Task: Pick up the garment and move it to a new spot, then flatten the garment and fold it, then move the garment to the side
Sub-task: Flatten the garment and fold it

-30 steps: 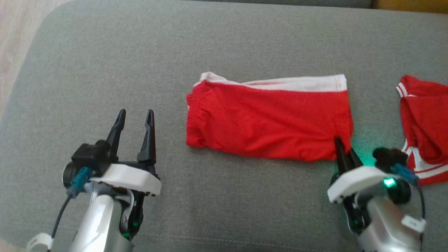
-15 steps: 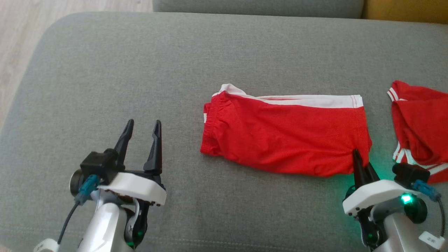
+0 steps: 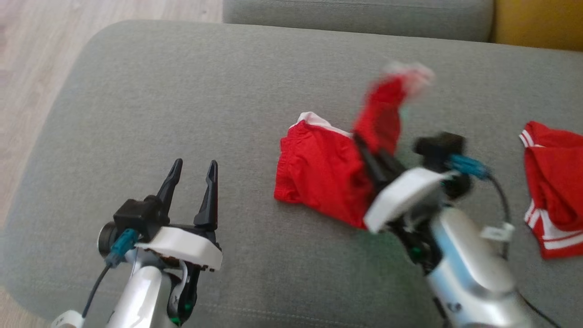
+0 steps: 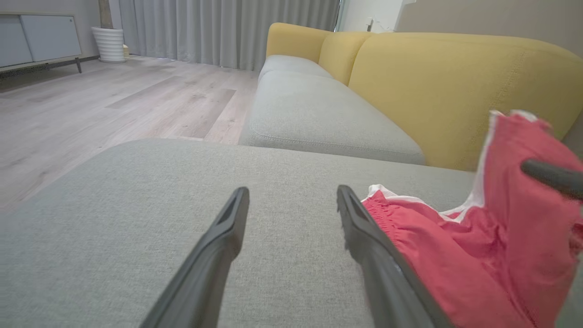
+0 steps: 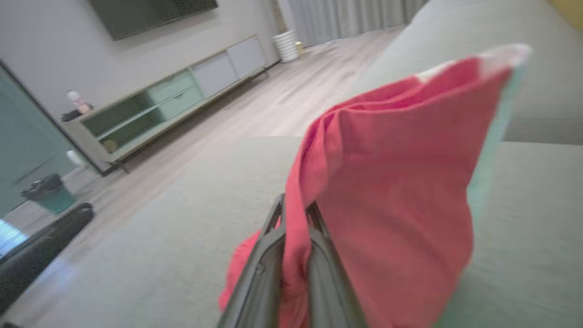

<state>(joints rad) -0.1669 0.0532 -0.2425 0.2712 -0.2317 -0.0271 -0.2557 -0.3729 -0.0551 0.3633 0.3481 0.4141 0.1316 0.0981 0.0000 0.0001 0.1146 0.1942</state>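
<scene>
My right gripper (image 5: 296, 210) has its jaws pressed together on a fold of the red shorts (image 5: 391, 182). The right wrist view shows the cloth pinched between the fingers and rising in a peak above them, with a white hem at the top. The head view adds what that one hides: the waistband end lies on the grey cushion (image 3: 182, 91) just left of the jaws, while the pinched end stands up beyond them (blurred, so I can't read its edges). My left gripper (image 3: 193, 165) hovers with jaws spread over bare cushion, apart from the shorts on its right. Its wrist view places the waistband past its right finger. A second red garment (image 3: 551, 182) lies well right of the right gripper.
</scene>
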